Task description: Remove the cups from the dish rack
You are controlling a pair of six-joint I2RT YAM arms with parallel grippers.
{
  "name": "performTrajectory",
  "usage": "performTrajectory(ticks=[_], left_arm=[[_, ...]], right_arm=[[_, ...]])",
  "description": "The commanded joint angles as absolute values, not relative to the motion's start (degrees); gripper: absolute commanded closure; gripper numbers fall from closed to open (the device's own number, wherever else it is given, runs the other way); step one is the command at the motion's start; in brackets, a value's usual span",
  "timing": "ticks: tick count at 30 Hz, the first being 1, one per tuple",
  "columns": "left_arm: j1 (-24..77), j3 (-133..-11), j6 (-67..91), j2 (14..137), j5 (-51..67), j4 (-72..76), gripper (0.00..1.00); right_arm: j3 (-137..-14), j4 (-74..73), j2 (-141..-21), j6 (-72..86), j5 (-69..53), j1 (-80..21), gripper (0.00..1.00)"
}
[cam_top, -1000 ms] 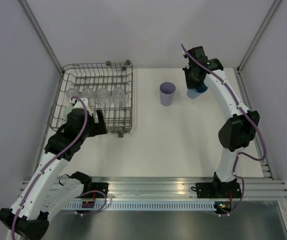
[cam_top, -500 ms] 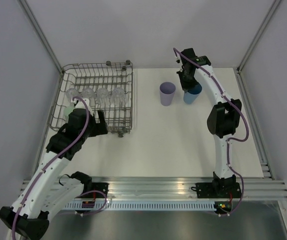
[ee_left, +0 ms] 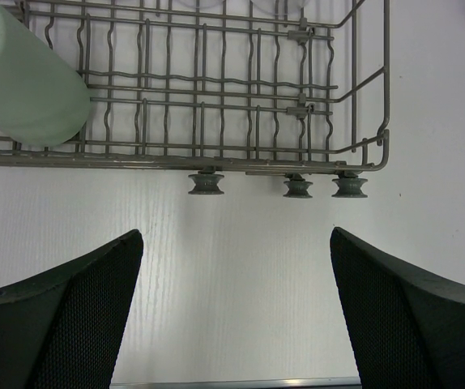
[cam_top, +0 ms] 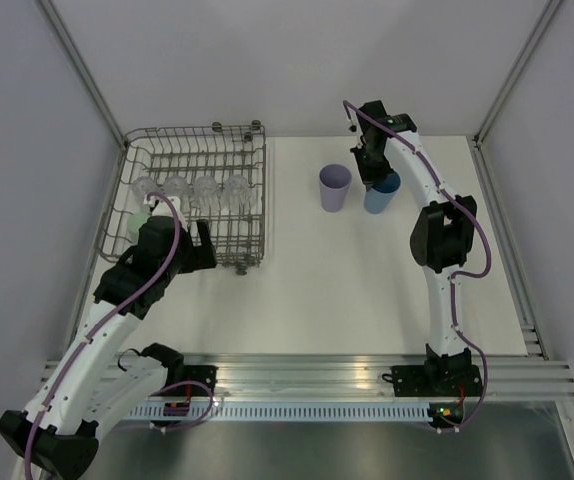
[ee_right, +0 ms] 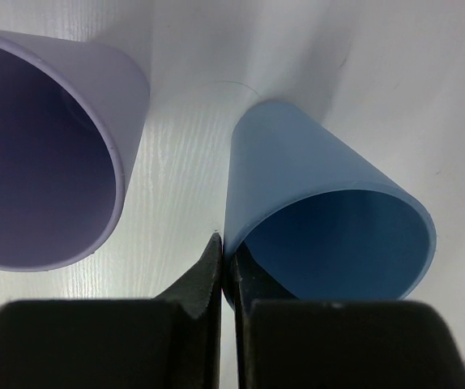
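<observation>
My right gripper (cam_top: 375,172) is shut on the rim of the blue cup (cam_top: 381,192), one finger inside and one outside (ee_right: 226,263). The blue cup (ee_right: 330,219) stands upright beside the lilac cup (cam_top: 334,186), which also shows at the left of the right wrist view (ee_right: 46,154). The grey wire dish rack (cam_top: 195,190) holds several clear cups (cam_top: 205,190) in a row and a green cup (ee_left: 26,81) standing upside down at its near left. My left gripper (ee_left: 236,312) is open and empty, over the table just in front of the rack's near edge (ee_left: 176,162).
The white table (cam_top: 367,280) lies between grey side walls. A metal rail (cam_top: 307,378) runs along the near edge by the arm bases. The rack's round feet (ee_left: 206,183) stand on the table.
My right gripper has carried the blue cup a little leftward, to right beside the lilac cup. The left arm has barely moved.
</observation>
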State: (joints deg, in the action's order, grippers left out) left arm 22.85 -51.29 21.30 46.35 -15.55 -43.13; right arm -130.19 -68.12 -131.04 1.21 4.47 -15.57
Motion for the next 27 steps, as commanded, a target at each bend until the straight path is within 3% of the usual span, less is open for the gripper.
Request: performTrajectory(ticks=[1,17,22,27], left_arm=[[22.85,-51.24,18.90,46.14,-14.59,-41.05,0.00],[22.85,-51.15,18.81,45.70,-14.41,-41.04,0.00],[22.76,-51.06,18.90,45.62,-14.50,-41.04,0.00],[22.85,-51.06,18.90,45.35,-14.85,-41.05,0.00]], right_arm=[[-133.33,-68.38,-131.48,0.61,3.78,-15.56,0.94],[-133.77,-68.12,-129.82,0.61,4.22,-15.56,0.78],[-133.94,-68.12,-128.59,0.53,3.87,-15.56,0.60],[-134.12,-68.12,-126.04,0.53,3.43,-15.64,0.56]])
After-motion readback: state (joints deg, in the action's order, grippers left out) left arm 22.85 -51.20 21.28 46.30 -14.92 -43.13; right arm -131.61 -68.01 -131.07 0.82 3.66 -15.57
